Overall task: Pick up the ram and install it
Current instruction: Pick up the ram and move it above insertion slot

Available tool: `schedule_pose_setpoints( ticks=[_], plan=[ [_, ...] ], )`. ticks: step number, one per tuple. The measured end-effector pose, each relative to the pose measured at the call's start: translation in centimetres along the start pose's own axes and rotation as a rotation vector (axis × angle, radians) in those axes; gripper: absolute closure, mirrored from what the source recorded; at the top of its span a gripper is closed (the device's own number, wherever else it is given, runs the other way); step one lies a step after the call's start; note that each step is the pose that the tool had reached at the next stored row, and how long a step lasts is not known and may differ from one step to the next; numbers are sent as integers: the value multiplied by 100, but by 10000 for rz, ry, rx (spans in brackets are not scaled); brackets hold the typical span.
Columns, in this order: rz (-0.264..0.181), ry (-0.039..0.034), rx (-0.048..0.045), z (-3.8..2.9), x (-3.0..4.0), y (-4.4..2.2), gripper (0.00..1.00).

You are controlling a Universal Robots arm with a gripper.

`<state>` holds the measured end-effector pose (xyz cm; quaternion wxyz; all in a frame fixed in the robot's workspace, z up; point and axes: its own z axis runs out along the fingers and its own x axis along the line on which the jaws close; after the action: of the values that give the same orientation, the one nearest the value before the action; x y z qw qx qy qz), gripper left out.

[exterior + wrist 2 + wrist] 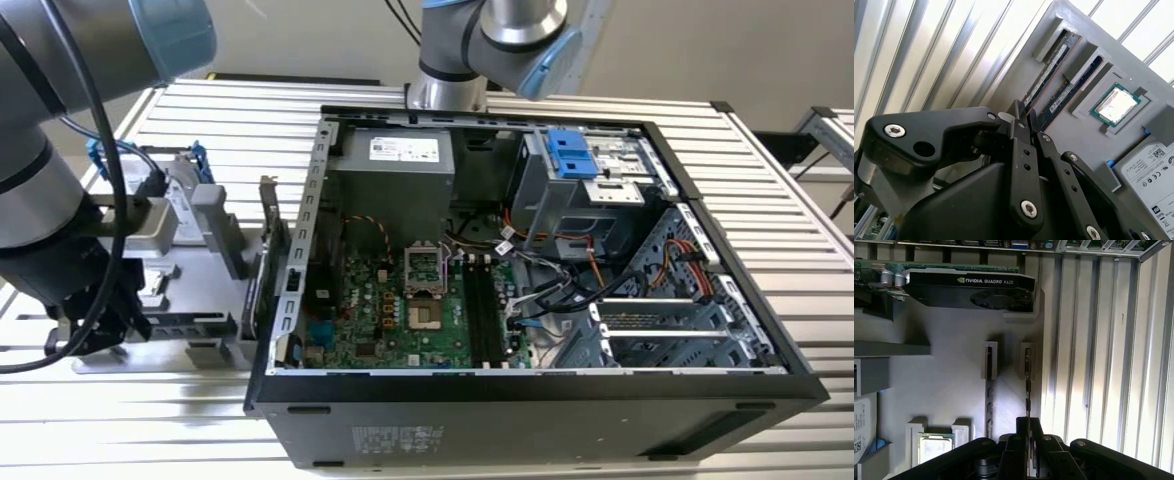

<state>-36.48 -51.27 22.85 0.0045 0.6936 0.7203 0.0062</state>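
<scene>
Slats of silver metal make up the ribbed worktop [781, 200]. On it lies the big black computer case [534, 405] with its side off and its green motherboard bared. My grey arm [54, 180] reaches down at the exterior view's left, beside the case, over the flat grey parts tray [954, 375]. On that tray I see a silver hard drive [1154, 175], two memory sticks on edge, one in its slot and one raised out of the neighbouring slot, and a small square silver processor chip [1116, 105].

The ram [1027, 390], a long, narrow, flat, dark circuit-board stick, is the one of the two nearer the tray's edge and the bare slats. It is raised out of its tray slot. The black fingers [1023, 150] of my gripper [1029, 426] are drawn in to a board-thin gap with the stick's near end between them, so I read them as pinching it across its two flat faces. The motherboard's black memory slots [483, 310] look empty, inside the case and well apart from here.

I judge the stick light and stiff but thin and fragile. It won't sag, yet a sideways bend could crack it. The place to take hold is square on the flat faces, clear of the contact edge. Held near one end as it is, I expect it could pivot in the grip.
</scene>
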Motion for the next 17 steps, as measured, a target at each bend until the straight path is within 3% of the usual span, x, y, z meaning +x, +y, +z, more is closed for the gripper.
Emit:
schedule_pose_setpoints(
  ticks=[17],
  plan=[
    [0,0,0,-84,0,1,100]
  ],
)
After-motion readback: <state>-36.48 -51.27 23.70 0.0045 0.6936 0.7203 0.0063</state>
